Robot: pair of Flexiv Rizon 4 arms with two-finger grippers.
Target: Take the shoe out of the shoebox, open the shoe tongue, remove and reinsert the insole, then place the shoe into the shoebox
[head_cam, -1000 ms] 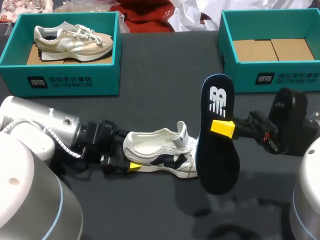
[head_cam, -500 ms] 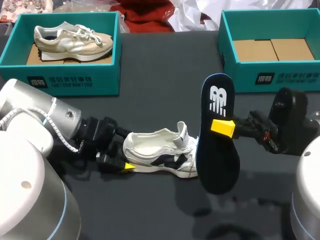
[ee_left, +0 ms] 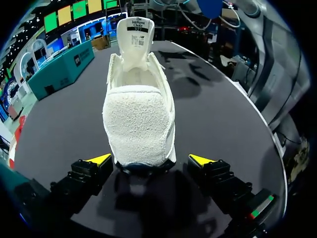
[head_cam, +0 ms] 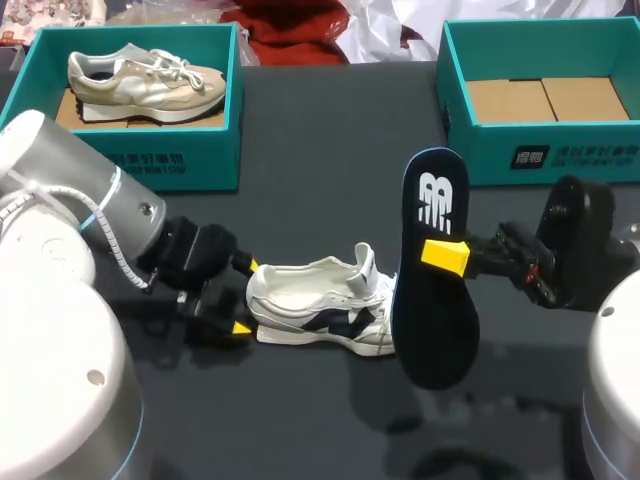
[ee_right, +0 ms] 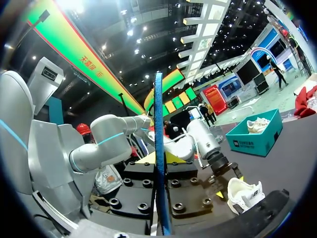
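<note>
A white shoe with navy trim [head_cam: 320,312] lies on the black table, heel toward my left arm, tongue standing up. My left gripper [head_cam: 243,297] is open at the heel. In the left wrist view the fuzzy heel [ee_left: 138,119] sits just ahead of and between the left gripper's [ee_left: 151,159] spread fingers, which do not clamp it. My right gripper [head_cam: 447,255] is shut on the black insole [head_cam: 437,300], held upright on edge beside the shoe's toe. In the right wrist view the insole's blue edge [ee_right: 159,129] runs straight up from between the fingers, with the shoe [ee_right: 246,192] beyond.
A teal shoebox [head_cam: 130,160] at the back left holds a beige shoe [head_cam: 145,80]. A second teal shoebox [head_cam: 560,155] at the back right shows only its cardboard floor. Bare black tabletop lies between the boxes and the white shoe.
My left arm has swung upward and its open gripper has slid a little to the left, back from the shoe's heel. The right arm and the insole have stayed still.
</note>
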